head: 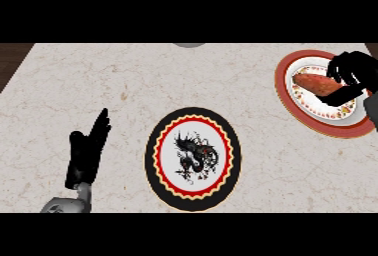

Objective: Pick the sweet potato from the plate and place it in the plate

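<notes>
A reddish-brown sweet potato (316, 84) lies on a red-rimmed white plate (289, 100) at the right edge of the counter. My right hand (353, 72) is over that plate, its fingers and thumb curled round the right end of the sweet potato. A second plate (158, 165), with a black rim, red and yellow rings and a dark drawing in its white middle, sits at the centre front with nothing on it. At the lower left my left hand (87, 150) rests open, fingers straight and pointing up.
The counter (88, 80) is pale marble; its dark left edge runs along the upper left corner. A grey round object (190, 45) shows partly at the back edge, top centre.
</notes>
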